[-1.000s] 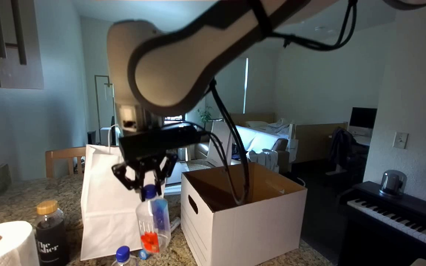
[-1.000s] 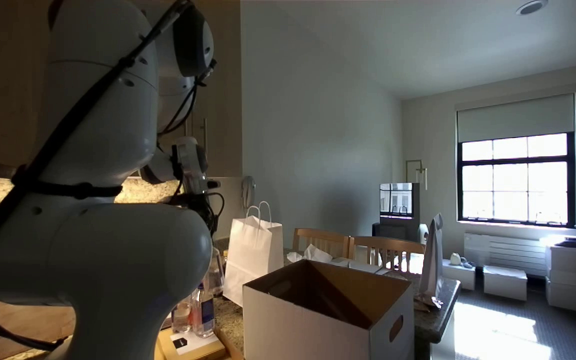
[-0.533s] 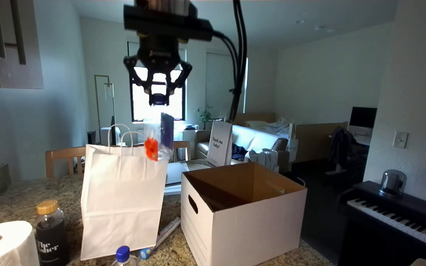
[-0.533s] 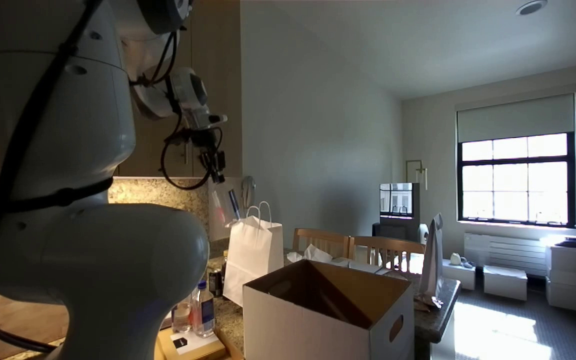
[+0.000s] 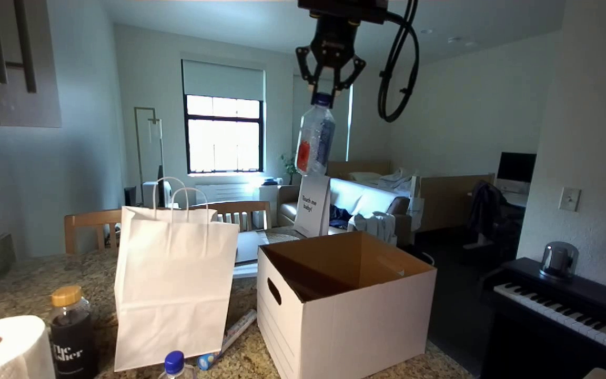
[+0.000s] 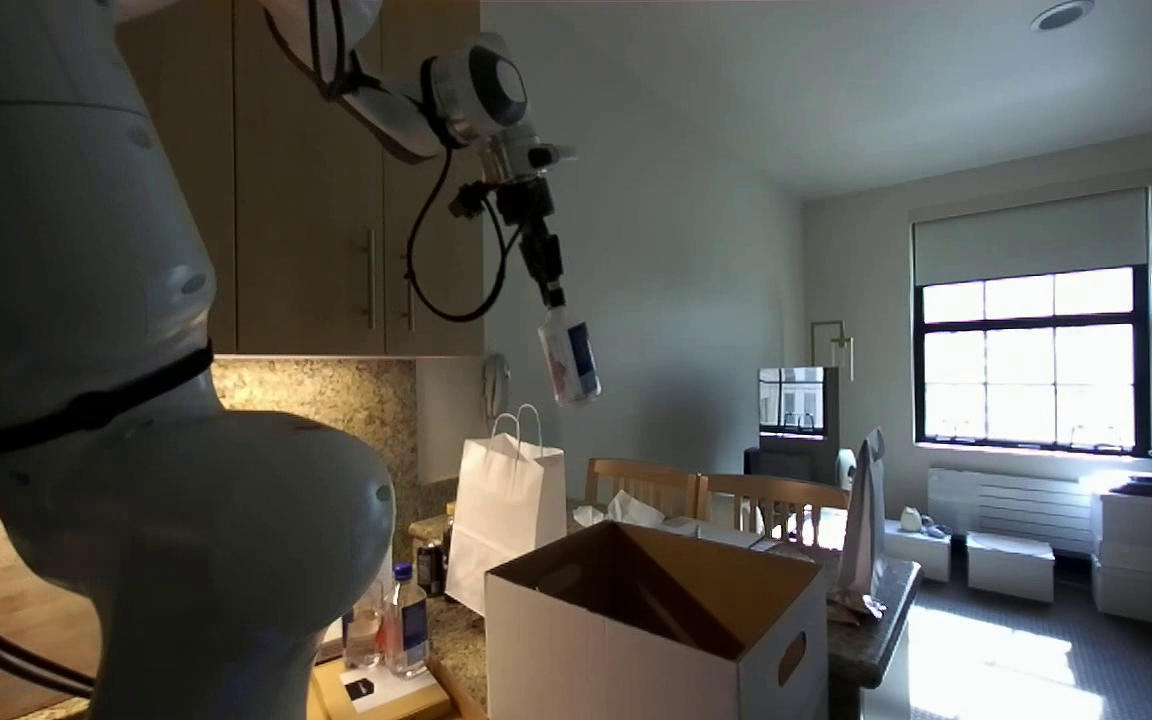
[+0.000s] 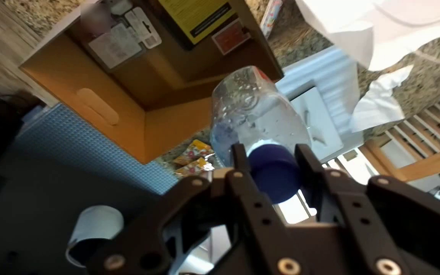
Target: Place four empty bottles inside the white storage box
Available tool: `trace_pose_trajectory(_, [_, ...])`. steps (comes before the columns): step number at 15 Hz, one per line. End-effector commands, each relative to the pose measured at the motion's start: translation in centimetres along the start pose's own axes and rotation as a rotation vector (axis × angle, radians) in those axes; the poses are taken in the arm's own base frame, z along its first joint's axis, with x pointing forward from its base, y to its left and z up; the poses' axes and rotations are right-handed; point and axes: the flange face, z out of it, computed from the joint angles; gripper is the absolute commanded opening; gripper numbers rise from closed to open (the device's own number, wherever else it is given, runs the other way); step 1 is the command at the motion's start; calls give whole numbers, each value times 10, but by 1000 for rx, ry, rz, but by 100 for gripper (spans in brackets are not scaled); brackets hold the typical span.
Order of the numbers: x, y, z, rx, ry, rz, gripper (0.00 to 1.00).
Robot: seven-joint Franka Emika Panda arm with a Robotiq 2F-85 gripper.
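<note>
My gripper (image 5: 324, 99) is shut on the blue cap of a clear bottle (image 5: 315, 139), which hangs slightly tilted, high above the counter. It also shows in an exterior view (image 6: 570, 360) and in the wrist view (image 7: 256, 110), where its base overlaps an edge of the box opening. The white storage box (image 5: 366, 326) stands open on the counter below; the wrist view shows its brown inner wall (image 7: 181, 122). Two more blue-capped bottles (image 6: 408, 625) (image 6: 363, 637) stand on a yellow box by the arm base. One cap (image 5: 174, 362) shows at the bottom edge.
A white paper bag (image 5: 177, 289) stands left of the box, with a tube (image 5: 237, 329) between them. A dark jar (image 5: 71, 337) and paper roll (image 5: 8, 347) are further left. A folded card (image 5: 312, 205) stands behind. Flat packages (image 7: 201, 19) lie inside the box.
My gripper has lifted the bottle from beside the paper bag, past the bag's top, and carried it across toward the box. The box and the standing bottles have not moved.
</note>
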Motion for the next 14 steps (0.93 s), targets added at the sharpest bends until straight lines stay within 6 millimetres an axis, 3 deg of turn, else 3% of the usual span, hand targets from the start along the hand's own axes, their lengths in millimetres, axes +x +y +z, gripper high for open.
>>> trace_pose_trajectory(1, [39, 47, 43, -24, 26, 149, 14])
trace_pose_trajectory(3, [59, 67, 86, -51, 23, 190, 14])
trace_pose_trajectory(6, [83, 93, 167, -99, 3, 252, 14])
trace_pose_trajectory(9, [101, 107, 241, -113, -2, 285, 14])
trace_pose_trajectory(14, [129, 128, 345, -120, -76, 314, 14])
